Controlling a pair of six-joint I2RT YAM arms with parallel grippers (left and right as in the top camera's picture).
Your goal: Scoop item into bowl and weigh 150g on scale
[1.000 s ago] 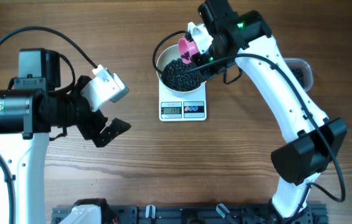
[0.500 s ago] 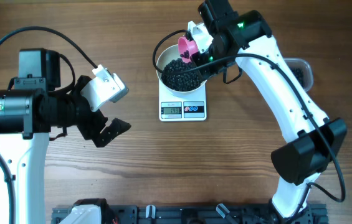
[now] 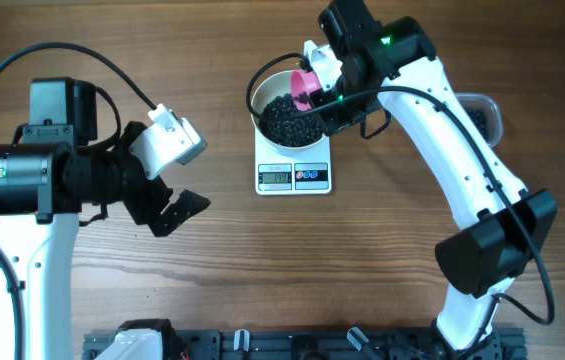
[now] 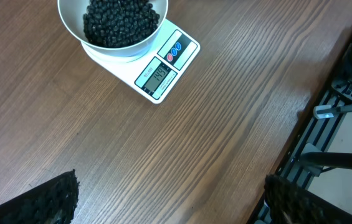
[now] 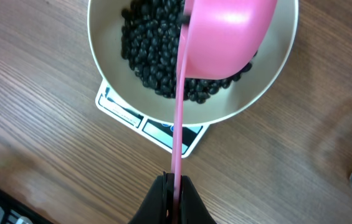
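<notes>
Trouble can come fast here. Left gripper (image 3: 172, 208) hangs wide open with nothing in it, well apart from the scale (image 3: 294, 176). Bowl (image 3: 255, 95) sits on the scale, full of beans (image 3: 284, 120). Right gripper (image 5: 174, 186) is shut tight on the pink scoop (image 5: 225, 37), held over the bowl. One big tip could drop too many beans, or a bump could push the bowl off. Table (image 3: 262, 280) is smooth brown wood, so spilled beans would roll. A black rail (image 3: 262, 345) runs along the near edge.

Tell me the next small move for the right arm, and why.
Probably keep the scoop over the bowl, tipping out beans little by little. The right fingers hold it tipped over above the beans, apparently still with some beans in it, so going slowly should let the scale creep up to the right reading.
</notes>
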